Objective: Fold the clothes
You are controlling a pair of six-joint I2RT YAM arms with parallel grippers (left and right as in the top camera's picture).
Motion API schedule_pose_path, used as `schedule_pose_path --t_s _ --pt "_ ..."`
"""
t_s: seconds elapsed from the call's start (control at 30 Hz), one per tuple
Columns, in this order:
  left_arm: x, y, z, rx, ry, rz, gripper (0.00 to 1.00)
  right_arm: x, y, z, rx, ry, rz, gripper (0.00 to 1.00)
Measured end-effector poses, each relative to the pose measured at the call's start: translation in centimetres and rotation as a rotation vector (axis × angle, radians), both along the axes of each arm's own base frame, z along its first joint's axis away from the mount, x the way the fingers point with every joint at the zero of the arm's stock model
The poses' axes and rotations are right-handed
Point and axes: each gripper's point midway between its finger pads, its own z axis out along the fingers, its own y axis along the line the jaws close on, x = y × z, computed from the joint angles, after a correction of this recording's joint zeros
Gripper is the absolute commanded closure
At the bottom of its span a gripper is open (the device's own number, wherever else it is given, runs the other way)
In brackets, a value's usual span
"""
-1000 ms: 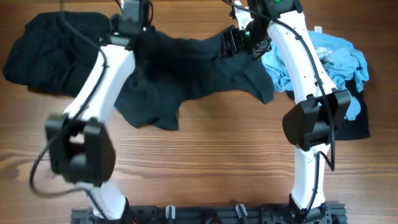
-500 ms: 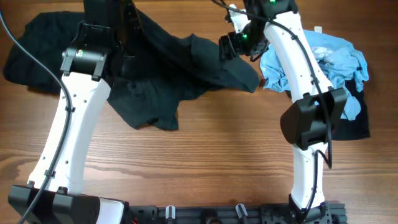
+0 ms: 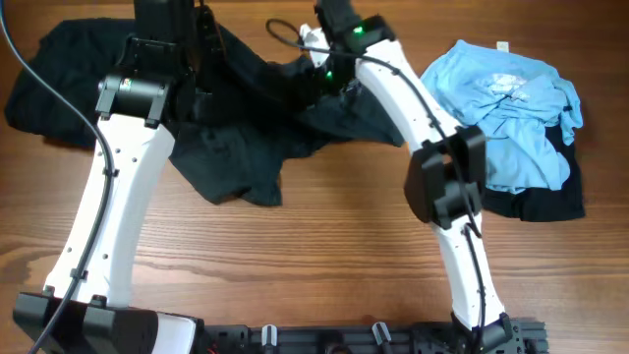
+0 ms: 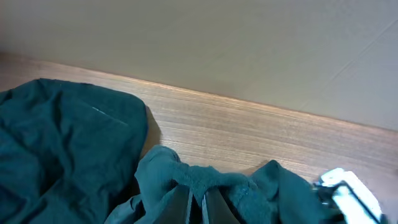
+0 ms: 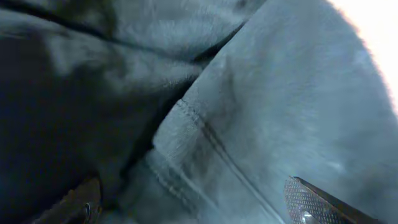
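Note:
A dark green shirt (image 3: 246, 138) lies rumpled across the middle of the table, its upper edge lifted. My left gripper (image 4: 198, 194) is shut on a raised fold of this shirt (image 4: 186, 177). My right gripper (image 3: 319, 84) hovers over the shirt's upper middle. Up close, the right gripper (image 5: 193, 196) stands wide open, with a stitched hem of the dark shirt (image 5: 205, 143) between its fingers (image 5: 314, 202), ungripped. A light blue shirt (image 3: 511, 108) lies crumpled at the right on top of a black shirt (image 3: 536, 202). More dark clothes (image 3: 69, 79) are piled at the far left.
The wooden table (image 3: 334, 246) shows bare in front of the shirts. A pale wall (image 4: 217, 43) rises just behind the table's far edge. The right arm's white link (image 4: 348, 193) sits well to the right of my left gripper.
My right gripper has swung left, from the light blue shirt's edge to the middle of the dark green shirt, staying open. The left arm rose and then held still.

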Motion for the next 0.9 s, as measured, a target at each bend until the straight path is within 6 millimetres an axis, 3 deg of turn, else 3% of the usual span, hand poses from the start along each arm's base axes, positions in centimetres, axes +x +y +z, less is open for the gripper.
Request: schedule_pose_path --t_s 0.1,0.17,0.37,0.43,0.47,0.77,0.83,0.9 --pt "0.0 0.0 0.0 -0.006 -0.001 0.004 0.96 -0.2 0.7 -1.4 -0.012 0.007 0.01 0.07" --pt "0.0 0.0 0.0 -0.01 -0.001 0.006 0.96 0.1 1.2 -1.8 -0.026 -0.017 0.014 0.14" --pt "0.0 0.0 0.0 -0.012 0.001 0.008 0.96 1.7 0.7 -2.1 -0.082 -0.087 -0.036 0.68" --pt "0.0 0.0 0.0 -0.012 0.001 0.008 0.96 1.9 0.3 -2.1 -0.102 -0.099 -0.047 0.9" --pt "0.0 0.0 0.0 -0.012 0.001 0.008 0.96 2.1 0.2 -2.1 -0.107 -0.104 -0.053 0.96" --pt "0.0 0.0 0.0 -0.013 -0.002 0.008 0.96 1.4 -1.8 -2.2 -0.167 -0.059 -0.099 0.96" --pt "0.0 0.0 0.0 -0.013 -0.003 0.008 0.96 1.4 -3.1 -1.0 -0.176 -0.048 -0.119 0.96" --pt "0.0 0.0 0.1 -0.013 -0.005 0.009 0.96 1.6 -4.7 2.0 -0.168 -0.068 -0.149 0.96"
